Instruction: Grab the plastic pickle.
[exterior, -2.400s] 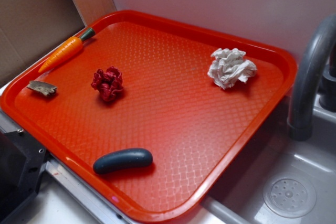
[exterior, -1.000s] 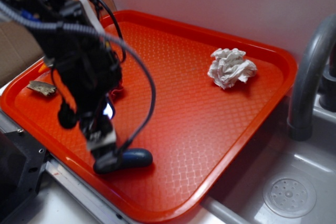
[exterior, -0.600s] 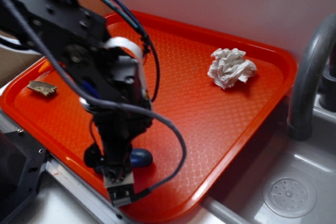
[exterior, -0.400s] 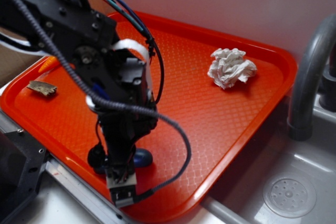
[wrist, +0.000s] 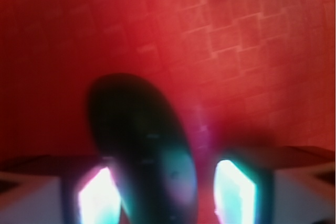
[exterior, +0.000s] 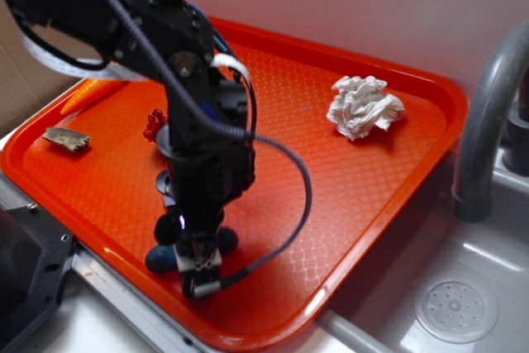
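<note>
The plastic pickle (exterior: 159,259), dark blue-green and sausage-shaped, lies near the front edge of the orange tray (exterior: 430,88). My arm hides its middle, so only its two rounded ends show in the exterior view. My gripper (exterior: 197,247) is down over it. In the wrist view the pickle (wrist: 142,140) runs between the two lit fingers (wrist: 97,195), close against the left one, with a strip of tray showing before the right one. The gripper (wrist: 167,190) is open around the pickle, which rests on the tray.
A white crumpled paper wad (exterior: 364,107) sits at the tray's back right. A red wad (exterior: 154,124), the orange carrot (exterior: 83,93) and a brown scrap (exterior: 66,139) lie to the left, partly behind the arm. A grey faucet (exterior: 483,121) and sink drain (exterior: 455,310) are on the right.
The arm came in from the left and settled over the pickle, its fingers now straddling it. The pickle has stayed in place.
</note>
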`<state>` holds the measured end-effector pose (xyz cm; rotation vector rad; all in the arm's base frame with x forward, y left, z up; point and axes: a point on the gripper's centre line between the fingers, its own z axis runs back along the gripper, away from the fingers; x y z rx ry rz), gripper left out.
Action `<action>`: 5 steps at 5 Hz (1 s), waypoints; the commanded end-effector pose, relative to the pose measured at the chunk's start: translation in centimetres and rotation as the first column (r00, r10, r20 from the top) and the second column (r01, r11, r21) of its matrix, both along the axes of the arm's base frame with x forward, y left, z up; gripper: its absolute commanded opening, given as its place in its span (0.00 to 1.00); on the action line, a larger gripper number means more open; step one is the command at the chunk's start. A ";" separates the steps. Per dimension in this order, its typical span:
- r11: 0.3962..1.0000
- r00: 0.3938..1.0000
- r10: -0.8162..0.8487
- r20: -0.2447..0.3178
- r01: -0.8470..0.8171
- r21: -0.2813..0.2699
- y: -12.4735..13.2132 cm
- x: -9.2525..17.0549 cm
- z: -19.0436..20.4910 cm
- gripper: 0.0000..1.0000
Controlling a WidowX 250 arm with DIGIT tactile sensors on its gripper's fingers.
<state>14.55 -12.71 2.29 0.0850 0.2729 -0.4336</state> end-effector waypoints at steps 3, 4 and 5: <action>0.941 0.853 0.320 0.412 -0.337 -0.033 5.7 -1.0 10.0 0.00; 0.874 0.764 0.476 0.436 -0.465 -0.140 9.4 -0.6 14.6 0.00; 0.814 0.715 0.572 0.403 -0.554 -0.173 12.1 0.2 18.6 0.00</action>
